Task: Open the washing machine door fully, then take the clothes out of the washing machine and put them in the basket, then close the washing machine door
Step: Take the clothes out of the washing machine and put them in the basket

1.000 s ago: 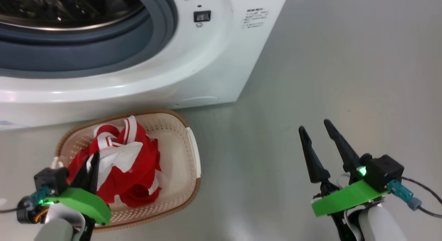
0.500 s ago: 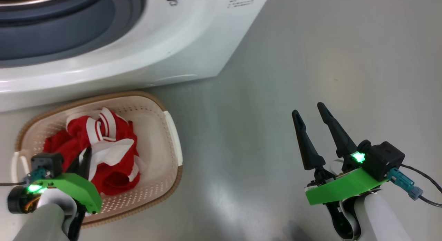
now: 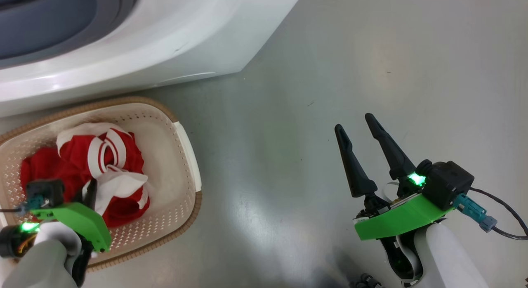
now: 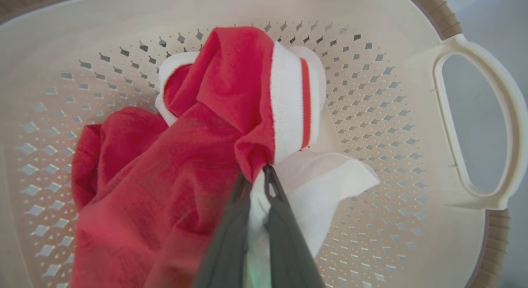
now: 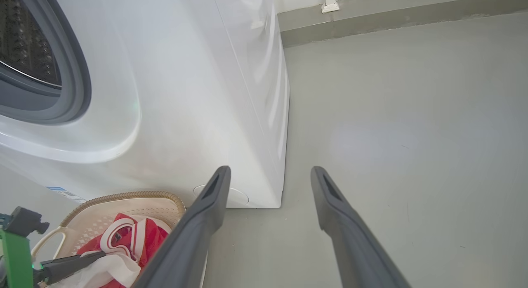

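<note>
At lower left of the head view, the left gripper (image 3: 91,192) is pinched nearly closed on a fold of the clothes (image 3: 78,164); the clothes lie bunched inside the basket (image 3: 186,154); the basket sits on the grey floor (image 3: 330,53) just below the washing machine (image 3: 165,40) at upper left; the right gripper (image 3: 352,122), lower right, is spread wide and holds nothing, well apart from the basket.

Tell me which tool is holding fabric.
The left tool, shut on the clothes in the basket; the right tool stands open, empty, above the floor.
</note>
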